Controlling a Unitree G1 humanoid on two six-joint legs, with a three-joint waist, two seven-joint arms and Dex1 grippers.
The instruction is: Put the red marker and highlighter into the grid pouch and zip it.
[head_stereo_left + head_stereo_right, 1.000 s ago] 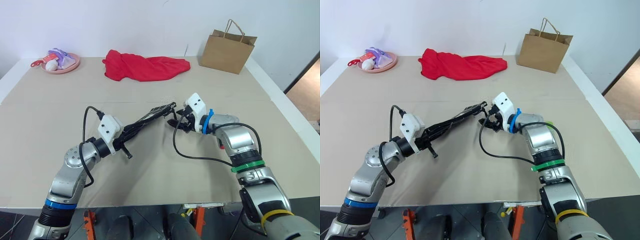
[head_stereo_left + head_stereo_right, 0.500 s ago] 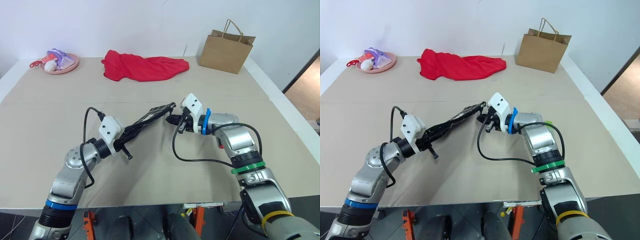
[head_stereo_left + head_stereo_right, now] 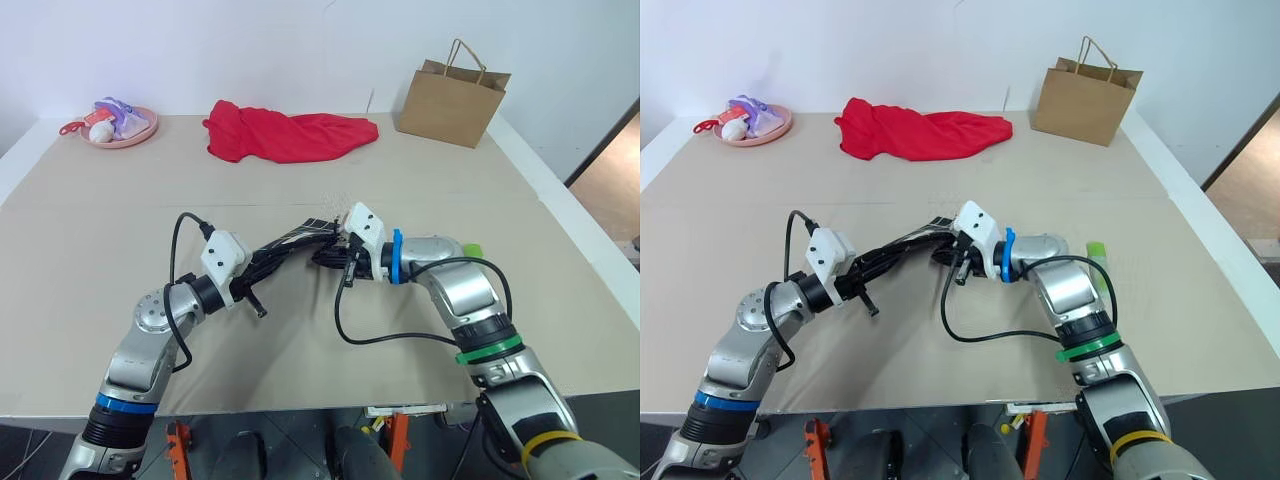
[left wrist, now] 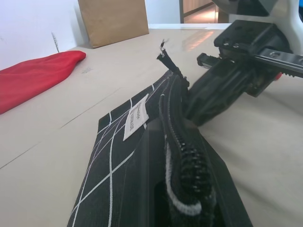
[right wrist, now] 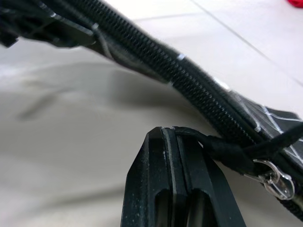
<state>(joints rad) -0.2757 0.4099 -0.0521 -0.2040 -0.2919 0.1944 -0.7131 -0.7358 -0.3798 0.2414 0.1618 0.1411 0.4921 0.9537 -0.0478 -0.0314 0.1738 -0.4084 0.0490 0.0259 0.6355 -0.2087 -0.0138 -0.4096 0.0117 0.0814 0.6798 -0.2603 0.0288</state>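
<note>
The grid pouch (image 3: 298,236) hangs above the table, stretched between my two grippers, with its white label (image 4: 137,117) facing up. My left gripper (image 3: 258,270) is shut on the pouch's near end. My right gripper (image 5: 168,135) is at the far end of the zipper. It is shut on the black cord of the zipper pull (image 5: 229,152), with the metal slider (image 5: 275,182) right beside it. The light green highlighter (image 3: 470,248) lies on the table beyond my right forearm. The red marker is hidden.
A brown paper bag (image 3: 455,98) stands at the back right. A red cloth (image 3: 290,136) lies at the back middle. At the back left sits a pink plate (image 3: 132,136) with small toys on it. The table's right edge runs close to my right arm.
My right gripper has moved left to the pouch's end and closed on the zipper pull cord; it was open a second ago. The left gripper has stayed nearly still, but the pouch's far end has shifted left and toward the front.
</note>
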